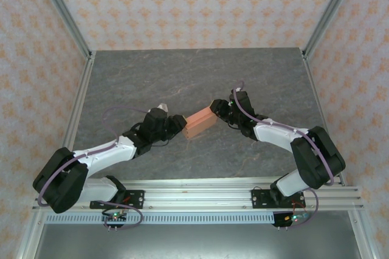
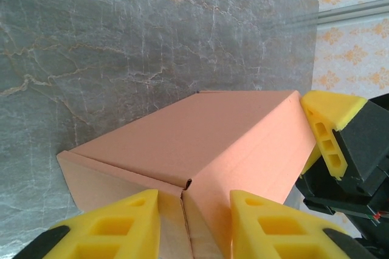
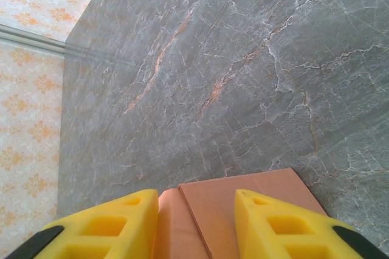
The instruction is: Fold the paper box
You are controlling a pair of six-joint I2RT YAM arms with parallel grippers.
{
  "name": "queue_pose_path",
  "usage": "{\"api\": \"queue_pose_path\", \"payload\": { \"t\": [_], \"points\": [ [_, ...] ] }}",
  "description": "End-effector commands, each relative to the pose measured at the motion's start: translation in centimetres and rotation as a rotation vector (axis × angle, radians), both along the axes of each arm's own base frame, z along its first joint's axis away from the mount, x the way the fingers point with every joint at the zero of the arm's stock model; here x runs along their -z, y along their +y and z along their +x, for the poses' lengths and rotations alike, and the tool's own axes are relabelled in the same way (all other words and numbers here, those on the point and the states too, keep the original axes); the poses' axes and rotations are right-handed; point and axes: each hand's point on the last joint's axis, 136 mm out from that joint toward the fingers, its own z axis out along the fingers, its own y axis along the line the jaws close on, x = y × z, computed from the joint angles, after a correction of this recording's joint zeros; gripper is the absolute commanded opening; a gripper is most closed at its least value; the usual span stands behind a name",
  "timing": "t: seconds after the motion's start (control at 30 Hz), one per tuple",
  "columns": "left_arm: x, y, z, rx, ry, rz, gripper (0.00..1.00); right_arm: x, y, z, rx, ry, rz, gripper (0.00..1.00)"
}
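The paper box point(image 1: 199, 124) is a closed salmon-orange box lying slantwise mid-table between my two grippers. My left gripper point(image 1: 180, 126) is at its near-left end. In the left wrist view the box point(image 2: 200, 131) has a corner seam running between the jaws of that gripper point(image 2: 194, 193); the yellow fingers point(image 2: 115, 225) lie over both faces, and contact is unclear. My right gripper point(image 1: 217, 112) is at the far-right end, and one of its yellow fingers point(image 2: 328, 131) presses against that end. In the right wrist view the box point(image 3: 243, 198) sits between the jaws of the right gripper point(image 3: 196, 192).
The grey marbled table point(image 1: 182, 76) stretches bare behind and to both sides of the box. Metal frame posts point(image 1: 67, 10) and patterned walls close it in. A metal rail point(image 1: 194, 195) carrying the arm bases runs along the near edge.
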Motion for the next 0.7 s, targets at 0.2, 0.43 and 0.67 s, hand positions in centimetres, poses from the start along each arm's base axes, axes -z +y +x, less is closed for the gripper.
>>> {"api": "queue_pose_path", "payload": {
  "t": [0.2, 0.43, 0.67],
  "points": [
    [6.3, 1.7, -1.9, 0.017, 0.086, 0.194, 0.23, 5.0, -1.3, -2.6, -0.055, 0.127, -0.168, 0.36],
    [7.4, 2.6, -1.7, 0.006, 0.082, 0.266, 0.19, 5.5, -1.4, -3.2, -0.098, 0.142, -0.182, 0.32],
    [6.4, 3.9, 0.5, -0.002, 0.027, 0.327, 0.18, 4.2, -0.1, -2.9, -0.113, 0.112, -0.077, 0.31]
  ]
}}
